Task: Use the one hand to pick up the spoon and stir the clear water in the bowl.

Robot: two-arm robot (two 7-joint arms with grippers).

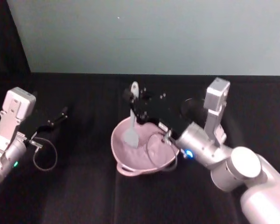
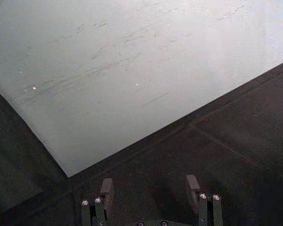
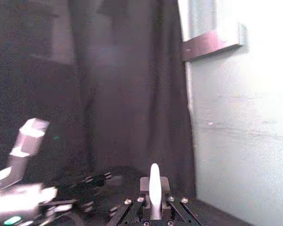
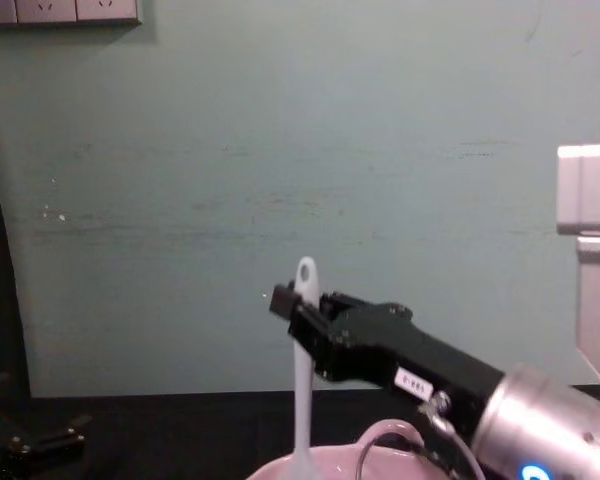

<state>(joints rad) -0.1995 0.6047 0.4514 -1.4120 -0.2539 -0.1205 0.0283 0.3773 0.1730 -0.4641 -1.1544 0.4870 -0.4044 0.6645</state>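
The right claw (image 1: 132,99), reaching in from 4 o'clock, is pinching the probably light, stiff, slippery spoon (image 1: 131,134) high on its handle, scoop dipping in the bowl (image 1: 130,167) at the worktop (image 1: 84,196) centre; the left claw (image 2: 150,186) is resting spread at 9 o'clock.

Bowl (image 4: 330,466): cut off below the rim by the chest view's lower edge; water inside not made out. Spoon (image 4: 302,390): scoop partly cut off by that edge, handle partly covered by the right gripper (image 4: 292,305). Left gripper (image 2: 150,188): body cut off by the left wrist view's lower edge
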